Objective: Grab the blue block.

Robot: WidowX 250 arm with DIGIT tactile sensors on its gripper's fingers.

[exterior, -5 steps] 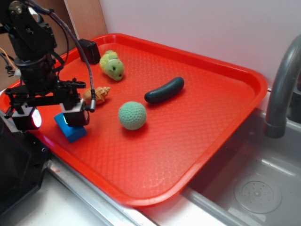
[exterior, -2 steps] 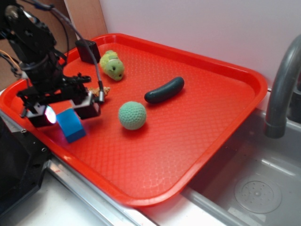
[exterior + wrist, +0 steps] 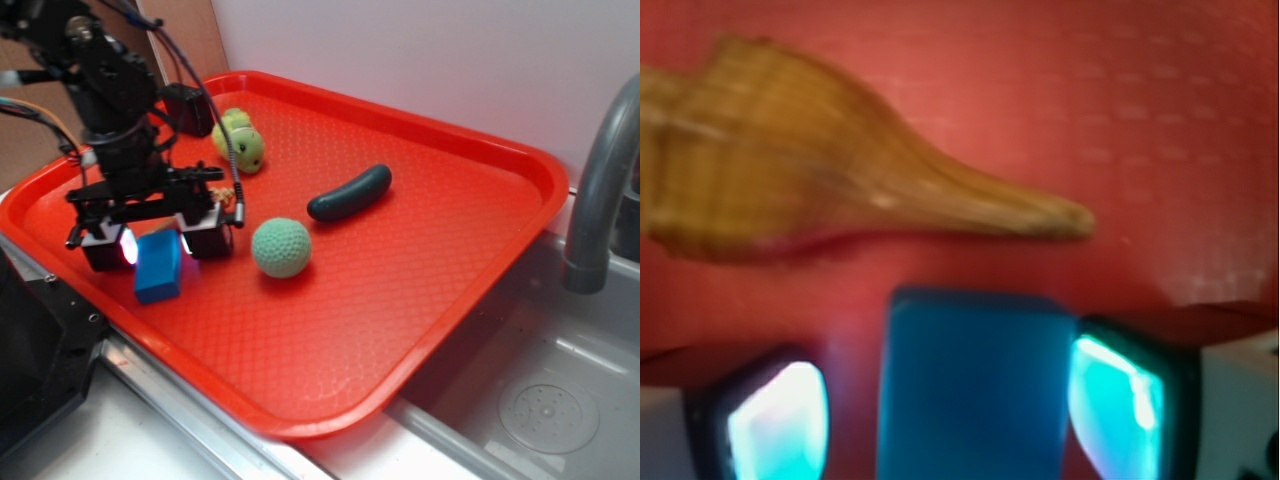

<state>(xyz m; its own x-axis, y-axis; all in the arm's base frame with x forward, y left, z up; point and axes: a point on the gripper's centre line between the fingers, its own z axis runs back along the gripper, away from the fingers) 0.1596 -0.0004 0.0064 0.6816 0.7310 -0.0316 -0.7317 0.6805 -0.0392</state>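
On the red tray (image 3: pixel 420 250), near its left front edge, the end effector (image 3: pixel 155 243) straddles the blue block (image 3: pixel 159 267), fingers spread on either side with gaps showing. The block's long axis runs lengthwise between the fingers, pointing toward the shell (image 3: pixel 830 180).

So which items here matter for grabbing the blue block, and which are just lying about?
Part of the job:
- blue block
- gripper, fingers either side of the block

Just lying about:
- green ball
- dark cucumber
- green plush toy
- seashell
- small black box
- red tray
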